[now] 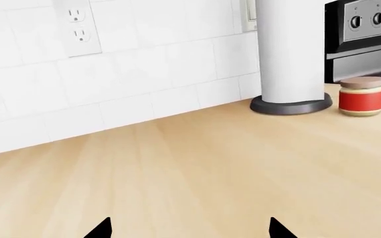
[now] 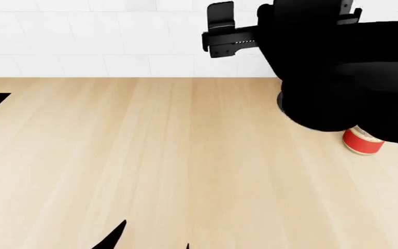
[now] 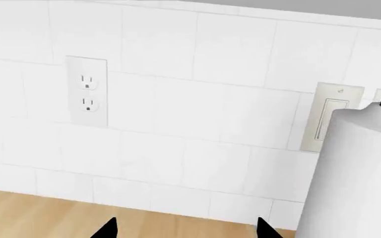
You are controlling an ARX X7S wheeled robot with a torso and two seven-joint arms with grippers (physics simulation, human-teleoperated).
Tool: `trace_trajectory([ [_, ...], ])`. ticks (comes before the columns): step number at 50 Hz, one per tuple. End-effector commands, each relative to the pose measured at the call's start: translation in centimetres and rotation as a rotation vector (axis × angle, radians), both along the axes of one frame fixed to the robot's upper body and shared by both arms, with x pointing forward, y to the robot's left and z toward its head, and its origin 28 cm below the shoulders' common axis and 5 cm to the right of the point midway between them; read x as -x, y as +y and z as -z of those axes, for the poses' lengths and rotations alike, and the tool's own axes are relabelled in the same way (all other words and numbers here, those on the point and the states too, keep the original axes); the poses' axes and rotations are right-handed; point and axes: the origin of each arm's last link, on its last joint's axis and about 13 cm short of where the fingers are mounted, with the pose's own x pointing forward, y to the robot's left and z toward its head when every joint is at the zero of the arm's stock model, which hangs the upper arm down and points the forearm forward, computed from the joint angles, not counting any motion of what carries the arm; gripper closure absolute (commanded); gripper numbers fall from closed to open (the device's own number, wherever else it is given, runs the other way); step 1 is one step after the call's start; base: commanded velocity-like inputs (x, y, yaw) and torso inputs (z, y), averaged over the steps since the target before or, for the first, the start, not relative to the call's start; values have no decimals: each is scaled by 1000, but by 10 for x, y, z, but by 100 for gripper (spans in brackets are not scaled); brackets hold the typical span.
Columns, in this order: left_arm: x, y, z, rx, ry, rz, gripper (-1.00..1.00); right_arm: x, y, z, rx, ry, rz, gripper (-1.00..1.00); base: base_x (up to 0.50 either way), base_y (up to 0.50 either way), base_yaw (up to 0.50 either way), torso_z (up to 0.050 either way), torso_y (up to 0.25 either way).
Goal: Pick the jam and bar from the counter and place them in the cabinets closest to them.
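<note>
The jam is in view, but the bar does not show in any of my views, so I cannot tell where it is. What else I see of the task is the surface, pale beige wood grain, running long and flat up to a white tiled wall.

My left fingers hang low over a bare stretch of that surface. Only their two dark tips show in the left wrist view, set wide apart with nothing between them. In the head view, two dark points at the bottom edge look like the same tips.

My right fingers are also spread wide and hold nothing. They sit higher and face the wall, with only a thin strip of the surface below them. In the head view my right arm is a big black mass at the upper right.

Further out, the jam, a squat jar with a tan lid and a red band, stands upright on the surface. It is just beside the dark round base of a white paper towel roll, but not touching it. A black stove with knobs stands behind the jar. On the wall are a white outlet and, next to the roll, a light switch.
</note>
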Motion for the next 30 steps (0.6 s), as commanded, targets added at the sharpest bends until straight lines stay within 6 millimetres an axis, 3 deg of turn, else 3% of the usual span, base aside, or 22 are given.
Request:
trace_trajectory([
  [1,0,0,-1,0,-2,0,-100,-12,3,25,6,59,-12,-100,0,0,0,0,0],
  [17,0,1,-1,-1,-4,-2,-100,-20,-2,57,-40,153,-42,-100,0,0,0,0,0],
  [30,-1,2,0,3,-3,-10,-100,-6,-7,85,-60,158,-66,-100,0,0,0,0,0],
])
